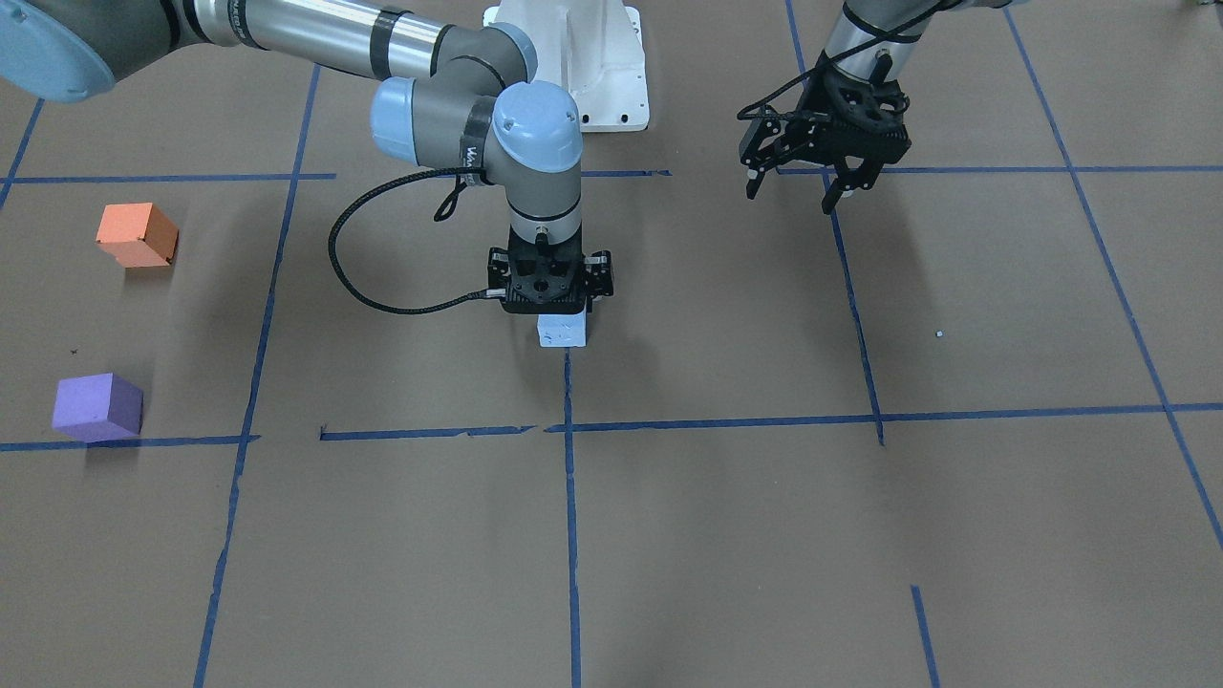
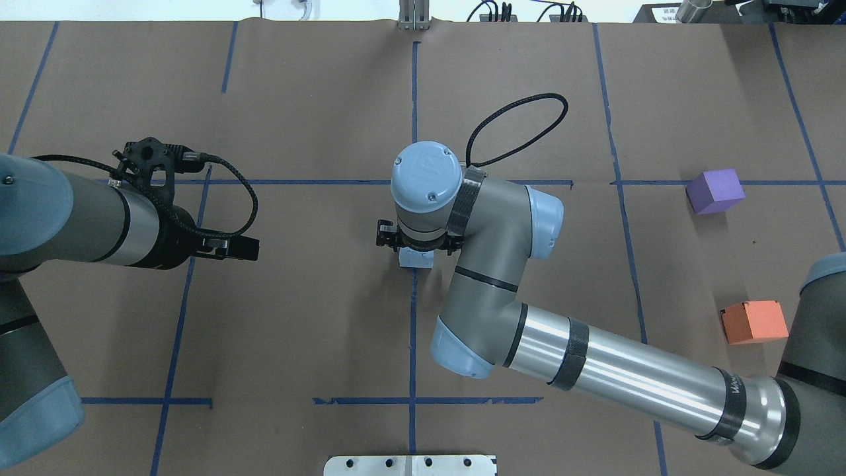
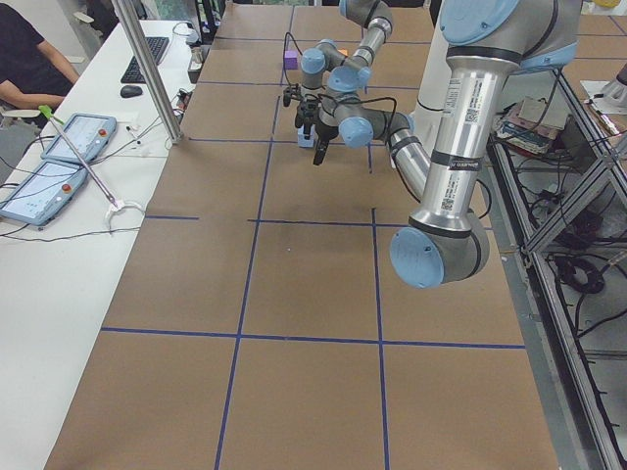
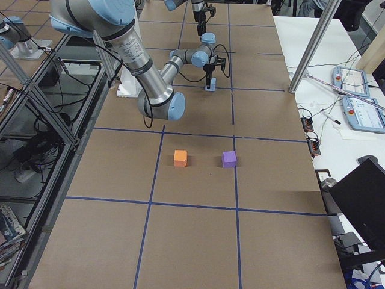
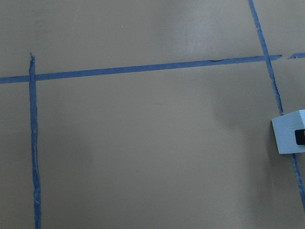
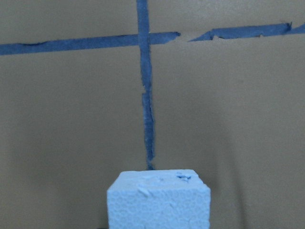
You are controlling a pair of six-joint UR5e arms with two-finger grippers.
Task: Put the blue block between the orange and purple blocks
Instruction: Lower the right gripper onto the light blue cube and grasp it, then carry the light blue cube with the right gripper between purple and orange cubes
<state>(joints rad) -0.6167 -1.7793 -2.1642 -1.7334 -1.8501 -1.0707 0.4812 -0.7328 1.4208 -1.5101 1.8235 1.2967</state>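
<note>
The pale blue block [image 1: 562, 333] is at the table's middle, on a tape line. My right gripper [image 1: 562, 315] points straight down over it, jaws open around its sides; a black finger pad [image 5: 300, 137] is beside one side in the left wrist view. The block fills the bottom of the right wrist view [image 6: 158, 200]. I cannot tell whether it touches the table. The orange block [image 1: 137, 234] and the purple block [image 1: 96, 406] stand apart on my right side, with a gap between them. My left gripper [image 1: 791, 196] is open and empty, hovering above the table.
Brown paper with blue tape grid lines [image 1: 570, 497] covers the table. The white robot base plate [image 1: 592, 67] is at the near edge. A black cable [image 1: 344, 277] loops from my right wrist. The operators' desk with tablets [image 4: 355, 99] lies beyond the far edge.
</note>
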